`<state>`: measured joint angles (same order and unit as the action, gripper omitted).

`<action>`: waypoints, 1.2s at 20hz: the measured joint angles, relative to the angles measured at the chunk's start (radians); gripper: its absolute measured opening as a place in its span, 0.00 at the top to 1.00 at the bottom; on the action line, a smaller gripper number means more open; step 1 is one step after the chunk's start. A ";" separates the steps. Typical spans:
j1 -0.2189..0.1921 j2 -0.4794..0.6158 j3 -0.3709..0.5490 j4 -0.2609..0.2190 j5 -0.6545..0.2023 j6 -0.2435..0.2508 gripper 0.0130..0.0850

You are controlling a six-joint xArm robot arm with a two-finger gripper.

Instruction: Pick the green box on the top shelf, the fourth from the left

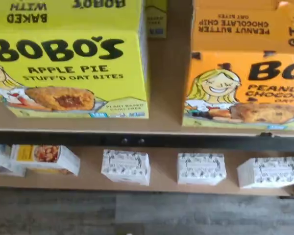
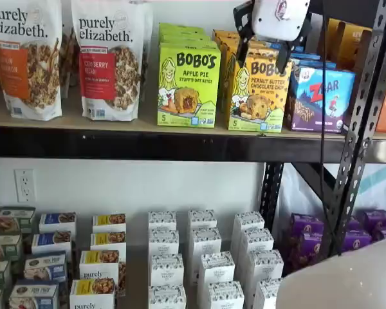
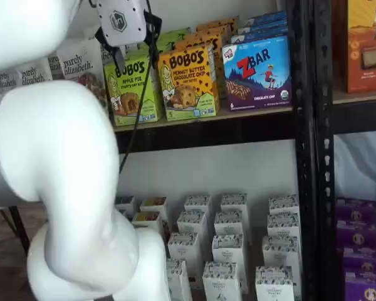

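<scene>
One gripper [image 2: 265, 53] open | hangs before top shelf [image 2: 116, 143] | beside green box [image 2: 188, 85]

Bright, even shelf light; wrist view soft, perhaps motion-blurred; near white arm [image 3: 62, 188] defocused

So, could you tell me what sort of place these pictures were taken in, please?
Probably a mock grocery or stockroom setup: black metal racking with the top shelf carrying retail snacks such as the green box and granola bags, with rows of small white boxes below.
</scene>
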<state>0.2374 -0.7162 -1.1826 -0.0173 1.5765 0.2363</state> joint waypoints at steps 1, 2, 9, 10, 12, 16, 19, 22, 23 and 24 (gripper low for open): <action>0.002 0.008 -0.004 0.009 -0.012 0.002 0.00; 0.003 0.011 -0.006 0.011 -0.016 0.003 0.00; 0.053 0.073 -0.048 -0.011 -0.056 0.049 0.00; 0.060 0.084 -0.056 -0.016 -0.060 0.056 0.00; 0.072 0.102 -0.071 -0.024 -0.065 0.068 0.00; 0.095 0.163 -0.122 -0.037 -0.065 0.091 0.00; 0.099 0.184 -0.141 -0.039 -0.056 0.096 0.00; 0.101 0.203 -0.157 -0.038 -0.051 0.098 0.00; 0.101 0.207 -0.160 -0.037 -0.050 0.098 0.00; 0.101 0.211 -0.164 -0.037 -0.049 0.098 0.00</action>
<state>0.3381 -0.5048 -1.3467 -0.0541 1.5273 0.3340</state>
